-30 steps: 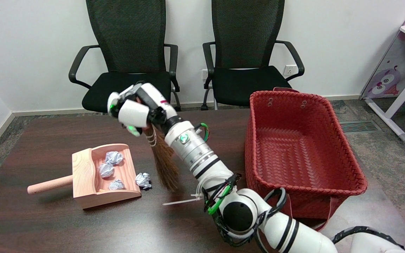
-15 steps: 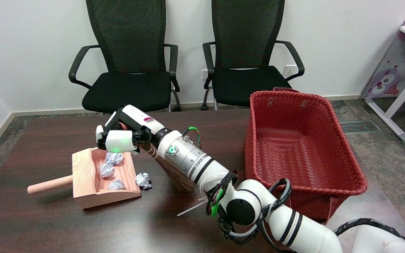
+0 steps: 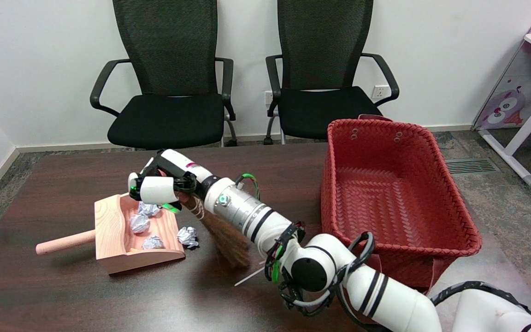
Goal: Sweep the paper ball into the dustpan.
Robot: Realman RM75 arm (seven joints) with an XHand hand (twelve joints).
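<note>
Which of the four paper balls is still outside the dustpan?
The paper ball on the table beside the dustpan, near the broom bristles; the other three lie inside it.

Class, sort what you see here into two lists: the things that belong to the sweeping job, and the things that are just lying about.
Part of the job:
- right hand, holding the broom
- broom
- loose paper ball on the table beside the dustpan
- wooden dustpan, three paper balls already in it

Just there:
- red woven basket
- two black office chairs
- table
</note>
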